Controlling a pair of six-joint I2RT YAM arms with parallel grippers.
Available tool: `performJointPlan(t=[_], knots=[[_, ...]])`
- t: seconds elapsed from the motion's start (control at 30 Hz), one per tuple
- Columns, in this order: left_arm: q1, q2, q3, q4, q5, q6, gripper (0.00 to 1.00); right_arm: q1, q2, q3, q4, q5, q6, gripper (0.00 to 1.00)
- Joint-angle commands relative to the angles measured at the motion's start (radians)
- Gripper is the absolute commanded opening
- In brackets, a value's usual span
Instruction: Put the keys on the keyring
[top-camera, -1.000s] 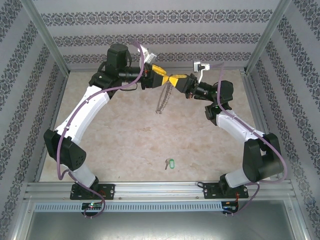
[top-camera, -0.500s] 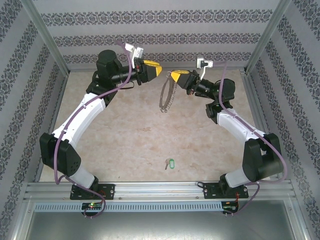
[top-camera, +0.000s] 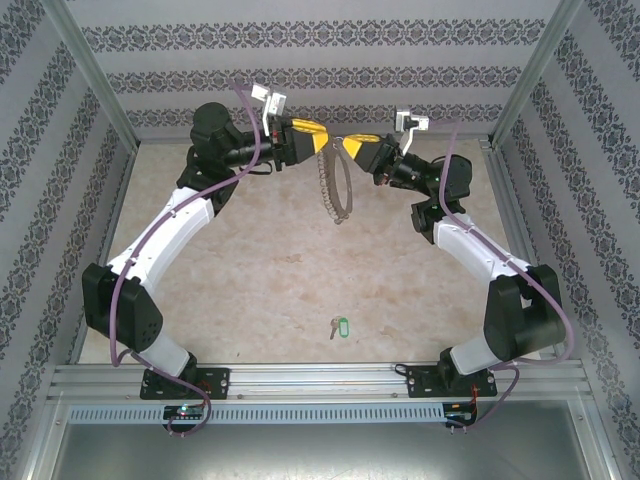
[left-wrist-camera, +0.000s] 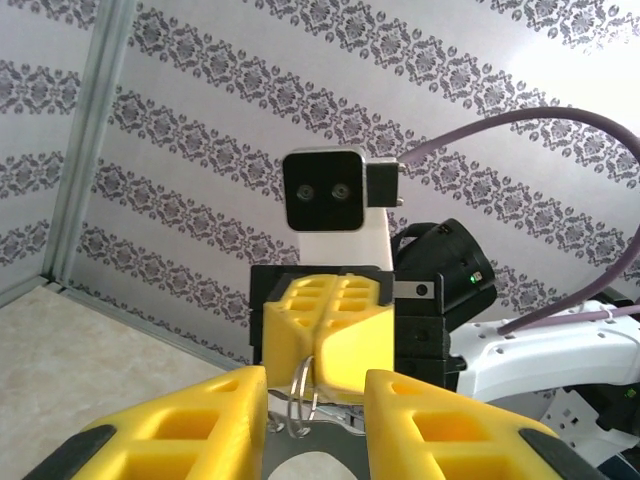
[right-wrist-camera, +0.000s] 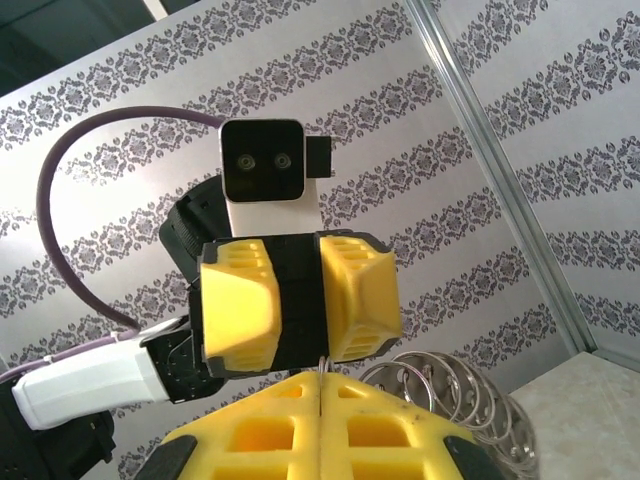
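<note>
Keyring (top-camera: 324, 188) is clenched in the right hand (top-camera: 347, 149), hanging beneath it, its wire between the parted fingers of the left hand (top-camera: 323, 139). Keys (top-camera: 338, 326) lie well apart from both, on the counter (top-camera: 250, 270). The loop could be tugged free by a skewed closing.

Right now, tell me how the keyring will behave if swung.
Probably floppy: the keyring hangs as a long loop from the shut right gripper, so it may sway. Its many strung metal pieces likely add weight and slide around. Held at one spot, it may twist.
</note>
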Motion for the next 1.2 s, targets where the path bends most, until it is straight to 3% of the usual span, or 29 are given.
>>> performJointPlan(t=[0.0, 0.93, 1.17], knots=[[-0.016, 0.006, 0.01, 0.025, 0.036, 0.011, 0.31, 0.001, 0.001, 0.048, 0.065, 0.027, 0.009, 0.0], [-0.054, 0.041, 0.034, -0.04, 0.016, 0.064, 0.31, 0.017, 0.014, 0.047, 0.07, 0.029, 0.011, 0.0], [-0.051, 0.003, 0.03, -0.128, -0.056, 0.153, 0.33, 0.013, 0.006, 0.037, 0.064, 0.037, 0.003, 0.0]])
